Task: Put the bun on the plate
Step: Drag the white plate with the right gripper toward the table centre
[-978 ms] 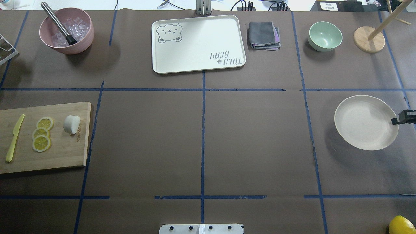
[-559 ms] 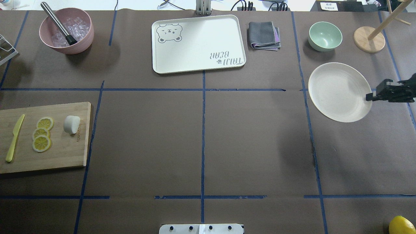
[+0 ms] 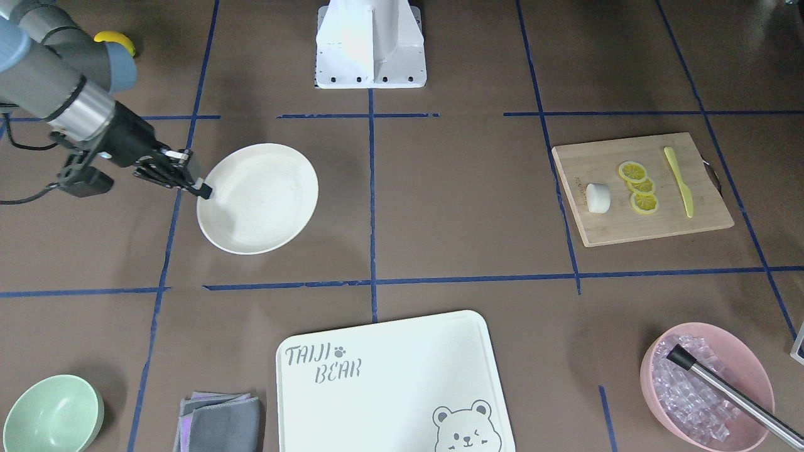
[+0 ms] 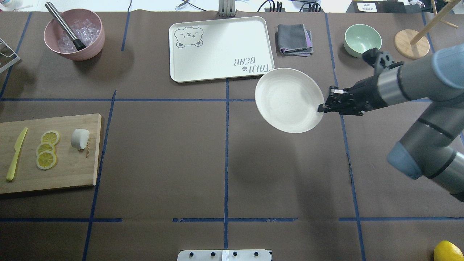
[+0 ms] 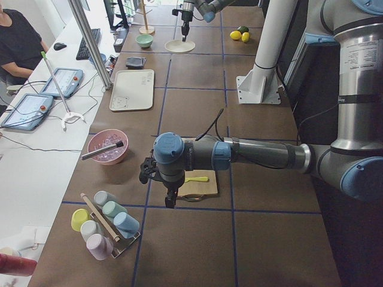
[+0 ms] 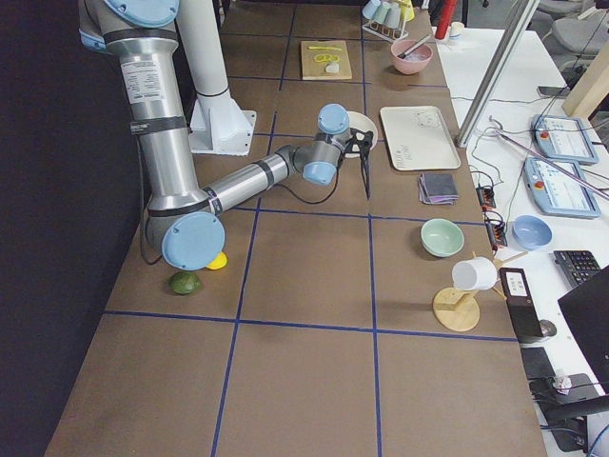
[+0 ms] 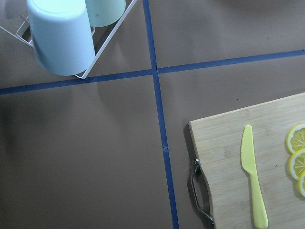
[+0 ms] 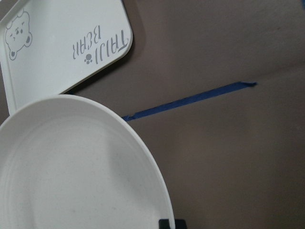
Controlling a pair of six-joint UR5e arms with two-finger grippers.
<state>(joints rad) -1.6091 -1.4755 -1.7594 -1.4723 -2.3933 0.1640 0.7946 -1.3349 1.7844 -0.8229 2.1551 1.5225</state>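
Since the earlier frame the plate (image 3: 257, 198) has travelled toward centre, right gripper (image 3: 202, 188) clenching its 9 o'clock rim. Overhead, the bun (image 4: 80, 138) lies on the cutting board (image 4: 72, 170), far at 9 o'clock. Side view: left gripper (image 5: 170, 202) state, I cannot tell. Keep plate level.

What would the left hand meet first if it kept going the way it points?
The left hand points straight down, so most likely the brown paper-covered table, near the blue tape line, just off the handled end of the wooden cutting board; exact spot unclear.

Bear tray (image 4: 221, 49), pink bowl (image 4: 78, 55), perhaps of ice (image 4: 87, 30), lemon slices (image 4: 46, 148), knife (image 4: 16, 154)
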